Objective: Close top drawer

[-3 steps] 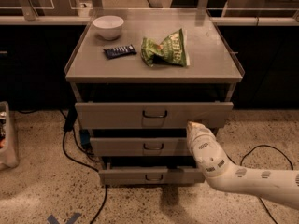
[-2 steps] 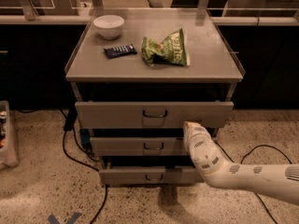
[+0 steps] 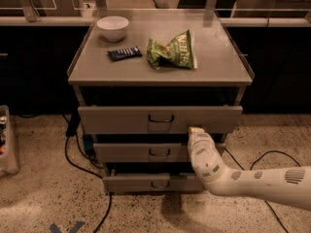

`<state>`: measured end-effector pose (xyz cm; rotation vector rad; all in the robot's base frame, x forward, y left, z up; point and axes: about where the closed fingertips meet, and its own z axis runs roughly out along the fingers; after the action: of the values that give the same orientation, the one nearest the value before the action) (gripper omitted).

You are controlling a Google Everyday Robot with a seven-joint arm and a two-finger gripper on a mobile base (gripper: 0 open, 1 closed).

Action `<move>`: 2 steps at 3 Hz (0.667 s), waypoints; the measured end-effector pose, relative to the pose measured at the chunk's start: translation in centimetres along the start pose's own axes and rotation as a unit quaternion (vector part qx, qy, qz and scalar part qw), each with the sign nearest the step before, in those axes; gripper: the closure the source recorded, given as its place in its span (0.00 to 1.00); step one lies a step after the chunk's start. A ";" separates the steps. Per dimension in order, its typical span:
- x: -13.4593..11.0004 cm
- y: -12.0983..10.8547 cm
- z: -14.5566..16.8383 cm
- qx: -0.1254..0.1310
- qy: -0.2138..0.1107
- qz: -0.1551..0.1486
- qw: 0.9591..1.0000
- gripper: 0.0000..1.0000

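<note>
The top drawer is a wide grey metal drawer with a tall plain front and a small dark wire handle at its centre. It stands pulled out a little from the grey cabinet. My gripper comes in from the lower right on a white arm. Its tip sits at the lower edge of the top drawer's front, right of the handle.
Two narrower grey drawers, the middle drawer and the bottom drawer, stand below, pulled out too. On the cabinet top lie a white bowl, a dark candy bar and a green chip bag. Black cables trail on the speckled floor.
My gripper has moved slightly down and left, still at the lower edge of the top drawer's front.
</note>
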<state>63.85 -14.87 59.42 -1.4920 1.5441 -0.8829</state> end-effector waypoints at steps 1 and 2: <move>-0.1 0.2 -1.0 0.007 0.017 -0.010 1.000 1.00; -0.6 -0.3 -0.3 0.022 0.016 -0.040 0.999 1.00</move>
<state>63.73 -14.32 59.88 -1.5247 1.4869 -0.9842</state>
